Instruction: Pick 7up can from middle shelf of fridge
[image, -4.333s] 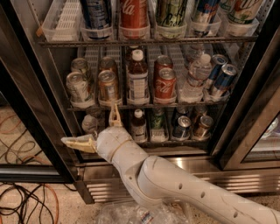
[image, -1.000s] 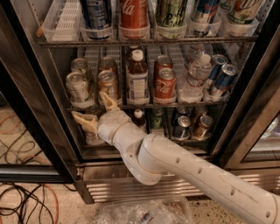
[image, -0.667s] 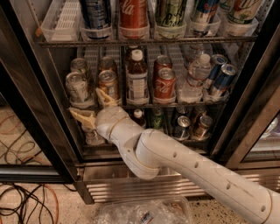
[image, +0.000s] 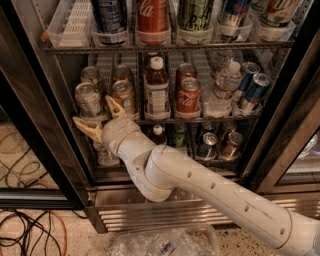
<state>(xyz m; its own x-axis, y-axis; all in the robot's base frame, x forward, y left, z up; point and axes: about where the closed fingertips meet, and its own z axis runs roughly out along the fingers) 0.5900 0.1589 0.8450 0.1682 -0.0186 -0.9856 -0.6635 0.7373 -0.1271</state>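
The fridge (image: 45, 130) stands open-fronted with black frames and wire racks. On the middle shelf (image: 165, 120) the pale 7up can (image: 88, 99) stands at the front left, with another like it behind. My gripper (image: 96, 113) is open just below and in front of this can. One tan finger (image: 84, 128) points left under the can, the other (image: 115, 106) rises between it and the copper-orange can (image: 123, 96). The white arm runs down to the lower right.
On the same shelf stand a brown bottle (image: 157, 92), red Coca-Cola cans (image: 187, 96), a water bottle (image: 223, 90) and blue cans (image: 252, 91). Taller cans fill the rack above (image: 152, 17). More cans sit below (image: 207, 145). Cables (image: 30, 230) lie on the floor left.
My gripper has risen from in front of the bottom shelf to the front rail of the middle shelf and moved closer to the 7up can, staying open.
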